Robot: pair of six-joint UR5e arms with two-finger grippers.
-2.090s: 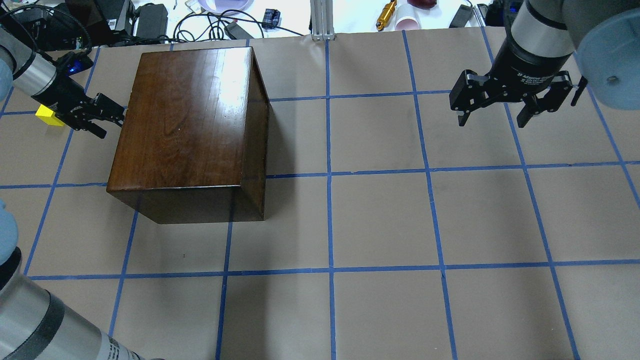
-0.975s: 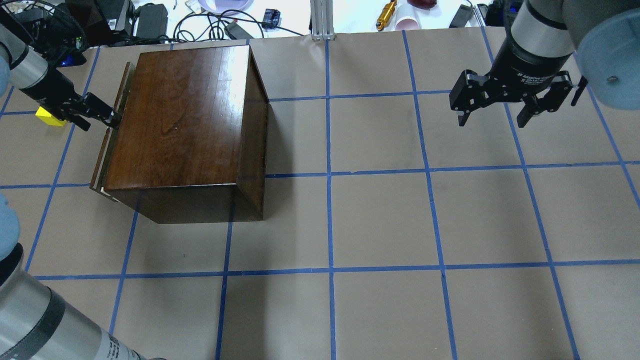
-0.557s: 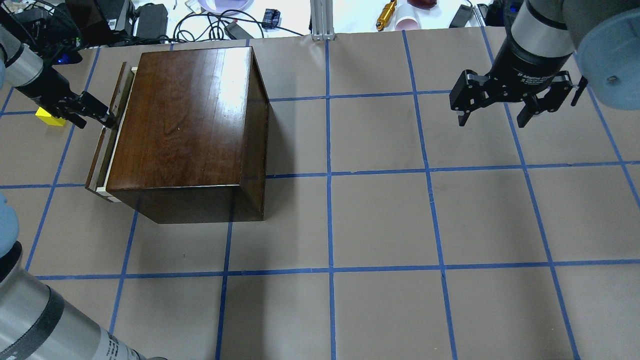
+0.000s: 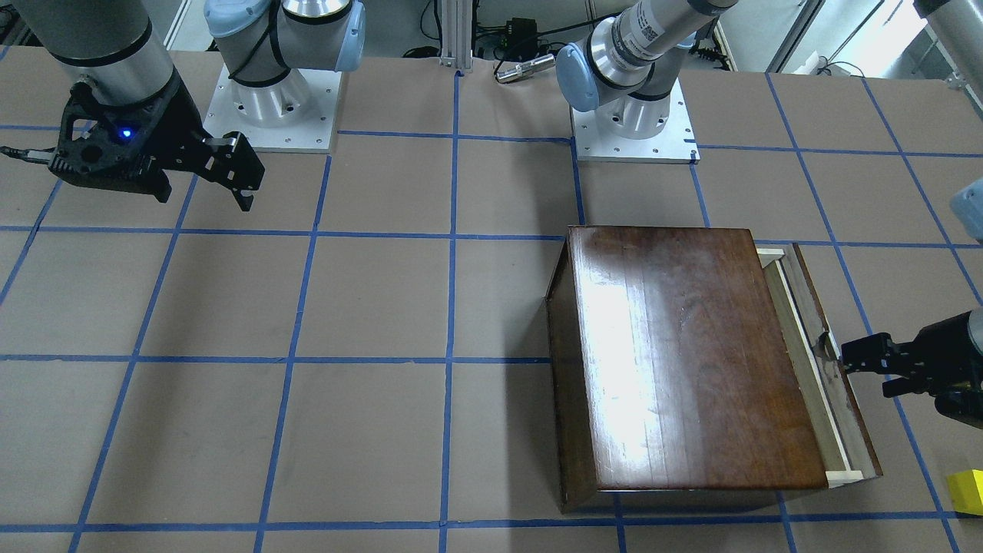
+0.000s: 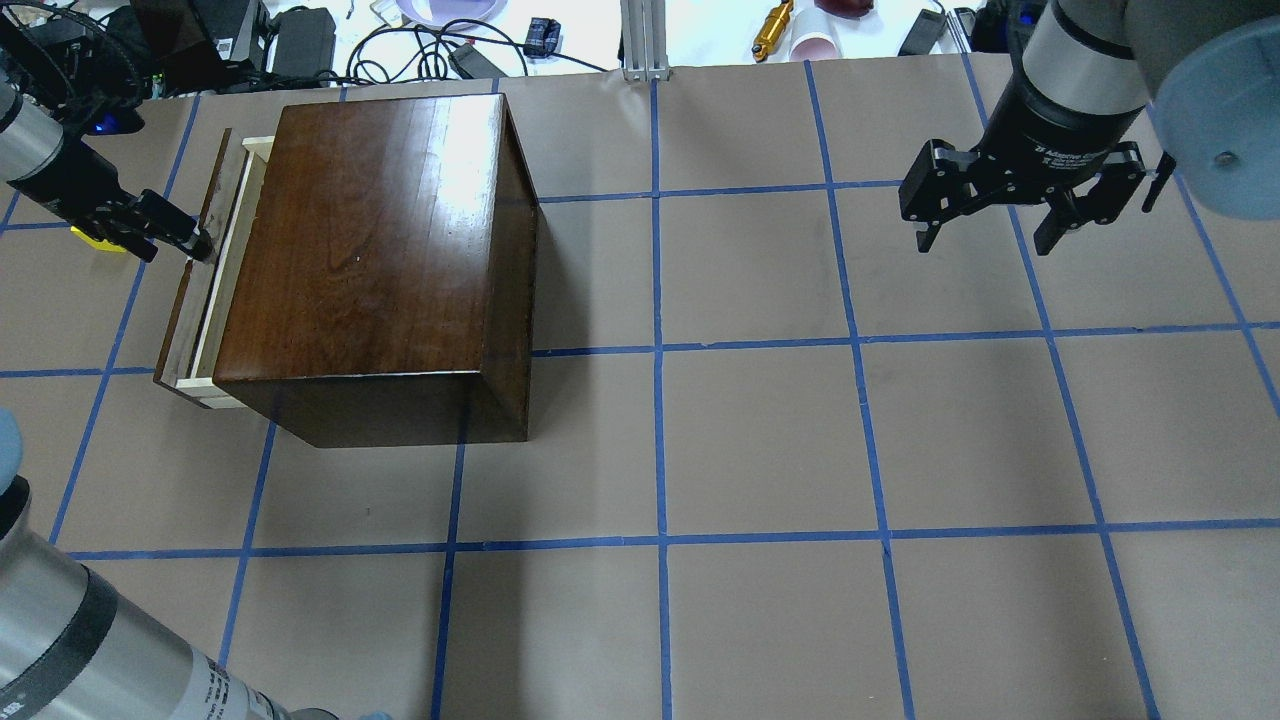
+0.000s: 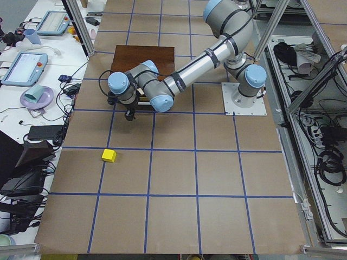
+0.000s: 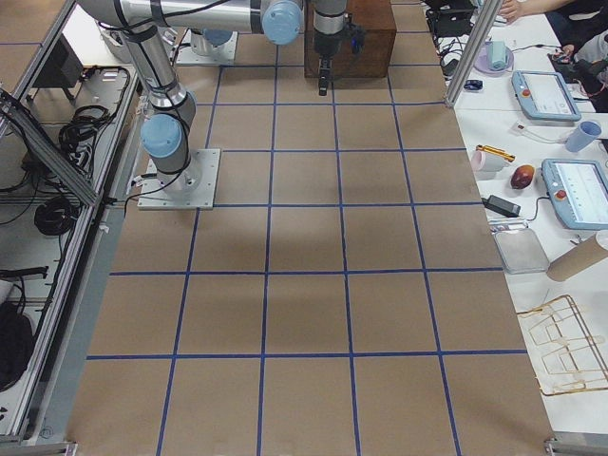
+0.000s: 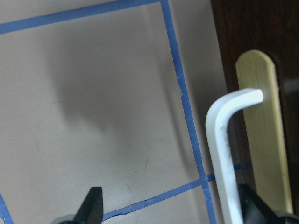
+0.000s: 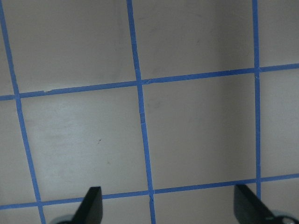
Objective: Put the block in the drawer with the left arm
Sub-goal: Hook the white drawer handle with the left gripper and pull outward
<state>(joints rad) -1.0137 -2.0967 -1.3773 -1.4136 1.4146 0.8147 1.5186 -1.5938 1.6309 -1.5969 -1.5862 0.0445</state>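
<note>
— Yellow block [image 4: 966,491], seen from the front: where is it?
— On the table [image 4: 307,307], apart from the cabinet [image 4: 676,361] and outside the drawer [image 4: 799,346], which stands partly out. The left gripper [image 4: 842,358] is at the drawer's dark front panel [image 4: 841,399].
— And overhead?
— There the right gripper [image 5: 990,235] hangs with fingers spread above the taped grid, far from the cabinet.
— Left wrist camera?
— Fingers apart, clamping nothing. The white handle [image 8: 224,154] sits between them, close by one finger.
</note>
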